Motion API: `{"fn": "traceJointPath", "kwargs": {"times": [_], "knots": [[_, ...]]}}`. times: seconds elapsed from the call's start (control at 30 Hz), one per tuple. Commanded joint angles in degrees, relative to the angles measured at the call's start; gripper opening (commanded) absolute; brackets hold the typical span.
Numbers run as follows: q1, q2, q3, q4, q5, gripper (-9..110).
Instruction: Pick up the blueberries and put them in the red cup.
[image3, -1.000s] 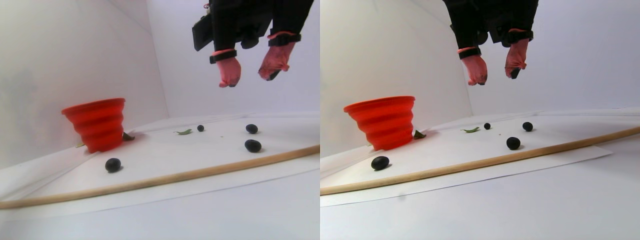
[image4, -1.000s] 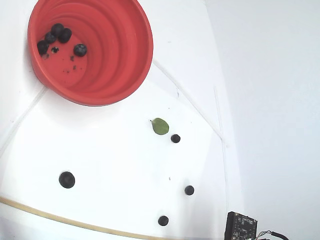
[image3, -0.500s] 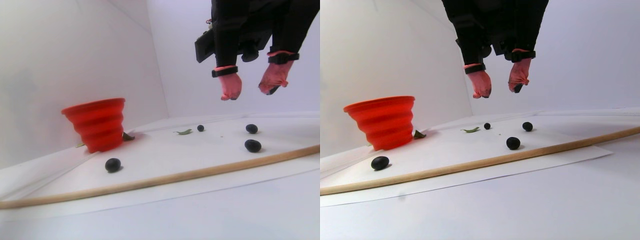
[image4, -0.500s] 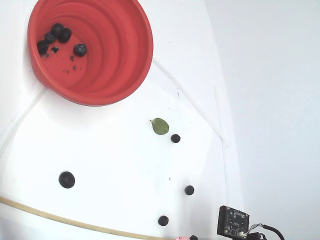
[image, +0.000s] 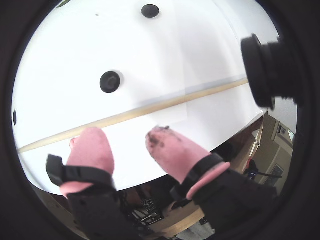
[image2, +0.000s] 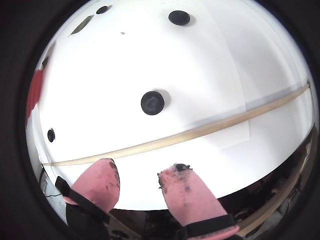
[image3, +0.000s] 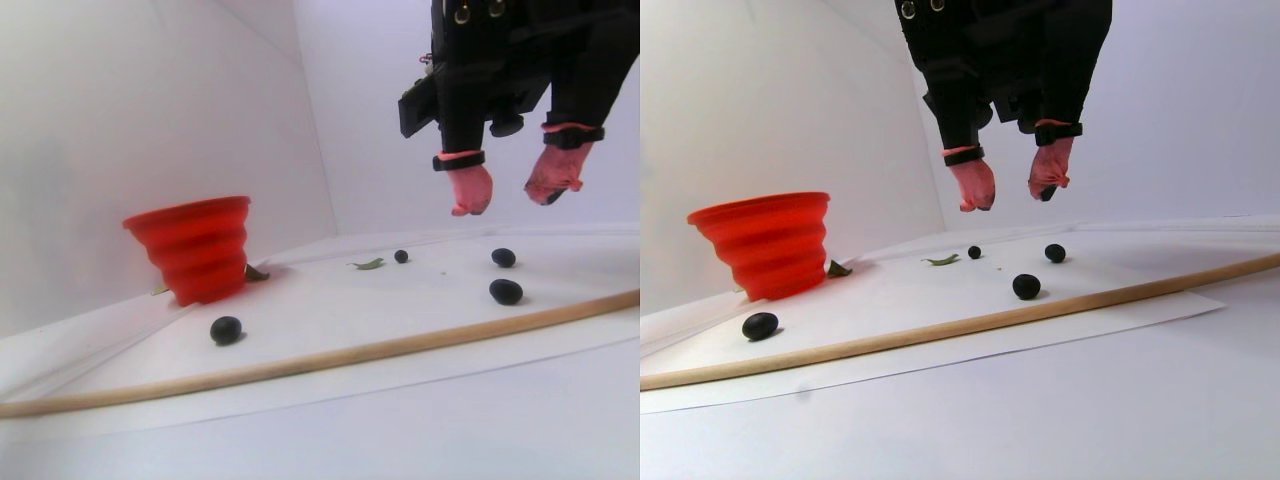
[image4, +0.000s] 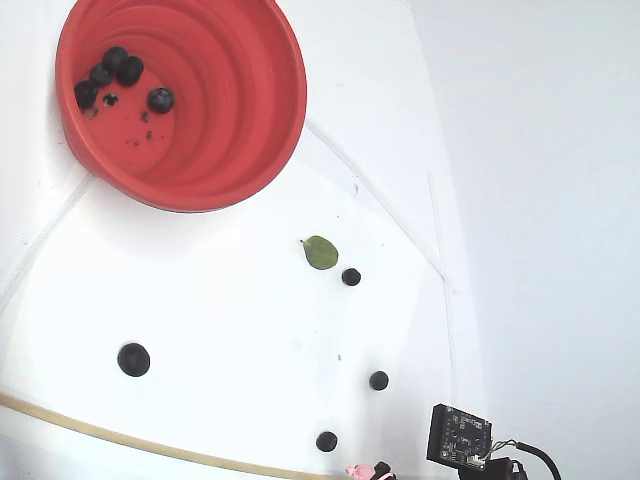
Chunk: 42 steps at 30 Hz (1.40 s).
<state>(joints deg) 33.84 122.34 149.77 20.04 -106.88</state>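
Four loose blueberries on the white surface in the fixed view: the largest at 8 o'clock of the sheet's middle, a small one just beside the green leaf at its 4 o'clock, two more toward 5 o'clock near the lower edge. Several further berries clustered at the bottom of the red cup, toward its 10 o'clock wall, with dark specks beside them. Cup upright at the upper left of that view, ridged inside and out; in the stereo pair, standing at 9 o'clock with a dark leaf against its foot.

Tool hanging in the air above the two right-hand berries, touching nothing, pink-covered fingertips parted with bare surface visible between them, nothing held. Dark smudges on both pink tips in a wrist view. One berry at 12 o'clock of the tips there, beyond a pale wooden rod lying across the sheet.

No readable writing or brand; only a small dark circuit board at the fixed view's lower right.
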Motion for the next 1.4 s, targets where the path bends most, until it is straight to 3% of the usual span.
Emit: {"fn": "traceJointPath", "kwargs": {"times": [0.0,1.37], "knots": [[0.53,-0.53,-4.92,-1.76,-0.26,16],[-0.79,-20.65,-11.69,-12.66,0.00,18]]}}
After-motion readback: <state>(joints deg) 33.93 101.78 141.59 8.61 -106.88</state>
